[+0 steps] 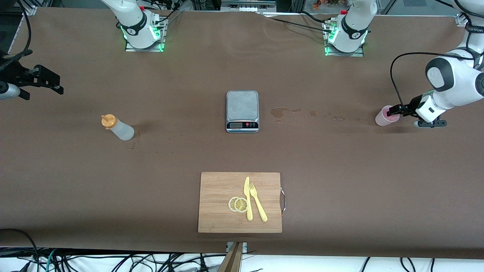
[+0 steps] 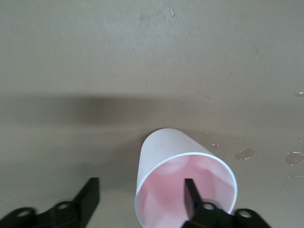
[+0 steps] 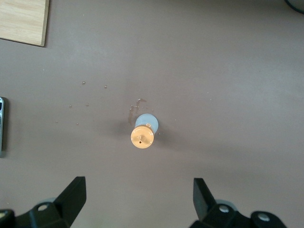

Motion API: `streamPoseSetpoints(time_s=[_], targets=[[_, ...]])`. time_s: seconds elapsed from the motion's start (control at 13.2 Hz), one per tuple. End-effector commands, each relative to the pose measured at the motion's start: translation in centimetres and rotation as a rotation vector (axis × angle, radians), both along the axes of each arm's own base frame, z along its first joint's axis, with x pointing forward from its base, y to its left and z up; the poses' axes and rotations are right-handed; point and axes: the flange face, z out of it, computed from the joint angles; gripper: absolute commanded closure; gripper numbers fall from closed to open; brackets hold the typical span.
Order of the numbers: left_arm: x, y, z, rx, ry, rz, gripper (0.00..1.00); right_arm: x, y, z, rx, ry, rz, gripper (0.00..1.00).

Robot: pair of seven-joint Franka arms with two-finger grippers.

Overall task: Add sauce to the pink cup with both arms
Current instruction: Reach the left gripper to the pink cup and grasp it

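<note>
The pink cup (image 1: 385, 118) stands upright on the brown table at the left arm's end. My left gripper (image 1: 395, 110) is down at its rim and open. In the left wrist view one finger (image 2: 191, 194) is inside the cup (image 2: 171, 147), and the other finger (image 2: 90, 194) is outside, clear of the wall. The sauce bottle (image 1: 118, 128), whitish with an orange cap, stands at the right arm's end. My right gripper (image 1: 53, 87) hangs open high above the table there. The right wrist view looks down on the bottle's cap (image 3: 142, 137) with nothing between the fingers (image 3: 73, 192).
A grey kitchen scale (image 1: 242, 104) sits mid-table. A wooden cutting board (image 1: 217, 189) lies nearer the front camera with a yellow knife (image 1: 248, 202), a fork (image 1: 258, 206) and lemon slices (image 1: 238, 204). Wet stains (image 1: 280, 112) run between the scale and the cup.
</note>
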Motion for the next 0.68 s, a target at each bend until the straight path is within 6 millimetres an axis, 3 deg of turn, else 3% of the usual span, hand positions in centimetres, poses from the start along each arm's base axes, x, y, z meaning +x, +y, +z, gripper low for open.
streamPoseSetpoints(time_s=[0.0, 0.08, 0.15, 0.45, 0.61], targets=[[0.1, 0.0, -0.3, -0.018, -0.016, -0.004, 0.76, 0.2, -0.2, 0.5, 0.010, -0.007, -0.006, 0.00], [0.2, -0.4, -0.3, -0.019, -0.015, -0.014, 0.96, 0.2, -0.2, 0.5, 0.010, -0.007, -0.006, 0.00], [0.5, -0.6, 0.0, -0.016, -0.016, -0.029, 1.00, 0.2, -0.2, 0.5, 0.010, -0.007, -0.006, 0.00], [1.5, -0.9, 1.0, -0.011, -0.027, -0.042, 1.00, 0.2, -0.3, 0.5, 0.010, -0.007, -0.008, 0.00], [4.1, -1.6, 4.0, -0.048, 0.012, -0.068, 1.00, 0.2, -0.3, 0.5, 0.010, -0.007, -0.008, 0.00]])
